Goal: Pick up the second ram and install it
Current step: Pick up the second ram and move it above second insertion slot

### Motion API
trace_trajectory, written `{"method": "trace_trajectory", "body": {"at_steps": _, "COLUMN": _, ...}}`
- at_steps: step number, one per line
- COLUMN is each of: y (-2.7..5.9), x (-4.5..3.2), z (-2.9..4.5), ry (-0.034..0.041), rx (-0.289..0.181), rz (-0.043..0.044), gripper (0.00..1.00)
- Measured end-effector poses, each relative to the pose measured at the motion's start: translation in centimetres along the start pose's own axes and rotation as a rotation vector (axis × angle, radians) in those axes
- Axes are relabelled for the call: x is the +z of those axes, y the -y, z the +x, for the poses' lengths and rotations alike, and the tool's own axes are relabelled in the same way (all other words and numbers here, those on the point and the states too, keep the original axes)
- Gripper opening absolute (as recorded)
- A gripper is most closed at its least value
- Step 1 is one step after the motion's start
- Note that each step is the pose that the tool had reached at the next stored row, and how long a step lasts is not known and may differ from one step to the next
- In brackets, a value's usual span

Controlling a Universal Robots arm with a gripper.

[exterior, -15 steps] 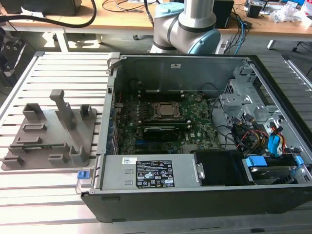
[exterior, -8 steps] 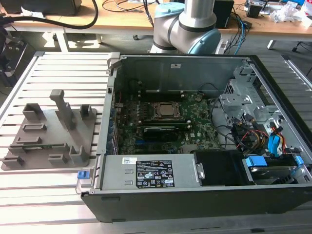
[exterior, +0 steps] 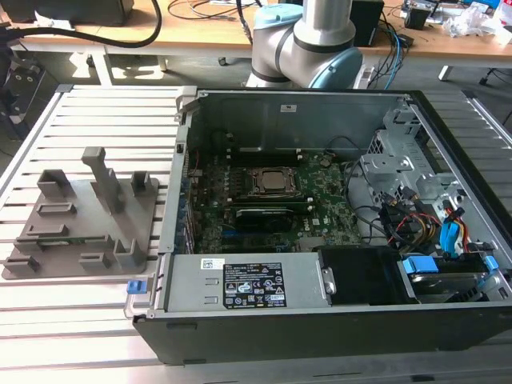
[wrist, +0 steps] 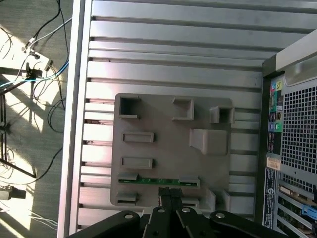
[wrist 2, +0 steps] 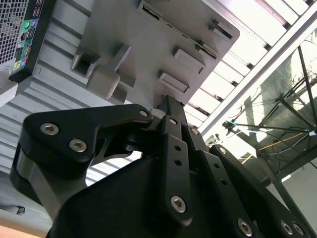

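Your claw [wrist: 170, 192] hangs over the grey holder tray [wrist: 163, 134], fingers pinched narrow with nothing between them. The second ram [wrist: 158, 181] sits in its slot along the tray's edge, closest to your fingertips, a green strip showing between two grey clips. Careful here: come down with the fingers closed like this and I reckon you'll jab the stick's top edge or shove the tray across the slatted counter [wrist: 173, 49]. Drift off-centre and you'd catch a clip instead.
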State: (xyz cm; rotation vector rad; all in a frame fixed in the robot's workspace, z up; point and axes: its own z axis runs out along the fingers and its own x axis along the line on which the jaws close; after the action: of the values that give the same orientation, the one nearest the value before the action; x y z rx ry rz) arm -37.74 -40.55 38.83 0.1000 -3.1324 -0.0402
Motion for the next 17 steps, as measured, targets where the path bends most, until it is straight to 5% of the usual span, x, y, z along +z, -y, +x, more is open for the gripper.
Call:
{"method": "trace_trajectory", "body": {"at_steps": 8, "y": 0.0, "x": 0.0, "z": 0.0, "ry": -0.0007, "rx": -0.024, "rz": -0.0001, "gripper": 0.11}}
{"method": "trace_trajectory", "body": {"at_steps": 10, "y": 0.0, "x": 0.0, "z": 0.0, "ry": -0.0029, "rx": -0.112, "rz": 0.0005, "gripper": 0.11}}
{"method": "trace_trajectory", "body": {"at_steps": 17, "y": -0.02, "x": 0.0, "z": 0.0, "ry": -0.0061, "rx": -0.227, "rz": 0.0008, "gripper": 0.11}}
